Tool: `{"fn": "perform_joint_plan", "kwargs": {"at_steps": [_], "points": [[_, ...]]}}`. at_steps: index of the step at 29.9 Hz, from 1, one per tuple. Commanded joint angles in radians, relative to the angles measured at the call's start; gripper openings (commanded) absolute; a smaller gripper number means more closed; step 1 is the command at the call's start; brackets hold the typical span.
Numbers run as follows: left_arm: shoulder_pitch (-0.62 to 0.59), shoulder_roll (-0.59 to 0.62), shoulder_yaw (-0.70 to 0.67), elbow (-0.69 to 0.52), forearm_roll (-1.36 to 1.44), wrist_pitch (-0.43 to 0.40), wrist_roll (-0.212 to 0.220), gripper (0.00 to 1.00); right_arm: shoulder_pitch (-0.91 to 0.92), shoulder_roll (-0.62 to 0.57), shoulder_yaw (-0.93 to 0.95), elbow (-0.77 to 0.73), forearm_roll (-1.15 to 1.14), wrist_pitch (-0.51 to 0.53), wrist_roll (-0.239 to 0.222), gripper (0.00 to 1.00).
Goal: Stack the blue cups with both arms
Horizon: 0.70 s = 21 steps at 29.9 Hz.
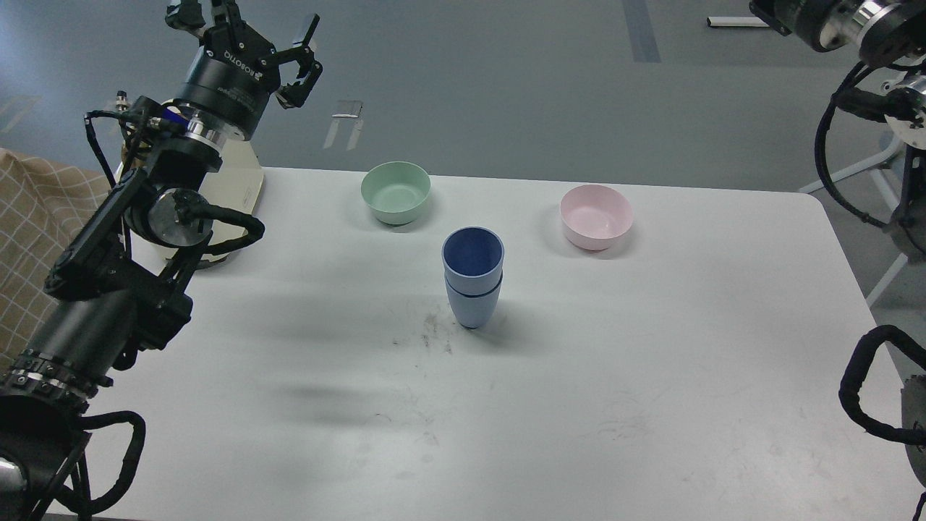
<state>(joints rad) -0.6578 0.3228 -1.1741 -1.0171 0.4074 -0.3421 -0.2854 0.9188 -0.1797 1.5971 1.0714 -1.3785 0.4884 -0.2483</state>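
Worktop (579, 405) carries the blue cups (472, 278), nested upright as one stack at its centre. Behind the stack: green bowl (396, 192) left, pink bowl (596, 216) right. Left hand (257, 36) is raised far left, fingers spread, empty. Right hand lies outside the view.

Two matte light-blue plastic tumblers (472, 278) are standing nested, one inside the other, upright near the middle of the white rounded-corner worktop (651, 405), the dark blue inside of the upper one facing up. Behind them to the left a pale green shallow bowl (396, 192) is sitting, and behind to the right a pale pink shallow bowl (596, 216); both are apart from the stack. The black jointed left arm is reaching up past the worktop's far left corner, its left end effector (253, 36) hanging over the grey floor with fingers spread and nothing between them. Of the right arm, only cabled joints are showing along the right edge.
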Motion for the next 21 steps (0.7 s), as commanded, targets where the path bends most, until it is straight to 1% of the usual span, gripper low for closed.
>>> {"fn": "perform_joint_plan", "kwargs": {"at_steps": [1,4,5,7,10,11,13,14,15,21], "points": [[0.004,0.001,-0.006,-0.003,-0.004,0.003,0.000,0.98,-0.075,-0.012,0.053,-0.022,0.238,0.000,0.006,1.00],[0.006,0.001,-0.006,-0.001,-0.004,0.000,-0.001,0.98,-0.136,-0.012,0.104,-0.022,0.352,-0.001,0.036,1.00],[0.006,0.001,-0.006,-0.001,-0.004,0.000,-0.001,0.98,-0.136,-0.012,0.104,-0.022,0.352,-0.001,0.037,1.00],[0.009,0.001,-0.010,0.006,-0.006,-0.003,-0.003,0.98,-0.155,-0.012,0.135,-0.030,0.386,-0.002,0.061,1.00],[0.026,0.001,-0.027,0.012,-0.006,-0.008,-0.014,0.98,-0.170,-0.010,0.165,-0.086,0.427,-0.002,0.115,1.00],[0.035,0.002,-0.030,0.012,-0.006,-0.009,-0.020,0.98,-0.173,-0.009,0.172,-0.100,0.443,-0.002,0.148,1.00],[0.040,0.004,-0.032,0.012,-0.006,-0.011,-0.020,0.98,-0.181,-0.007,0.175,-0.106,0.461,-0.002,0.185,1.00],[0.041,0.007,-0.032,0.012,-0.006,-0.012,-0.020,0.98,-0.195,-0.006,0.176,-0.105,0.487,-0.002,0.219,1.00],[0.041,0.009,-0.032,0.012,-0.007,-0.017,-0.020,0.98,-0.210,-0.006,0.176,-0.102,0.521,-0.001,0.240,1.00],[0.046,0.012,-0.041,0.015,-0.030,-0.031,-0.017,0.98,-0.250,-0.006,0.176,-0.097,0.657,0.000,0.247,1.00]]}}
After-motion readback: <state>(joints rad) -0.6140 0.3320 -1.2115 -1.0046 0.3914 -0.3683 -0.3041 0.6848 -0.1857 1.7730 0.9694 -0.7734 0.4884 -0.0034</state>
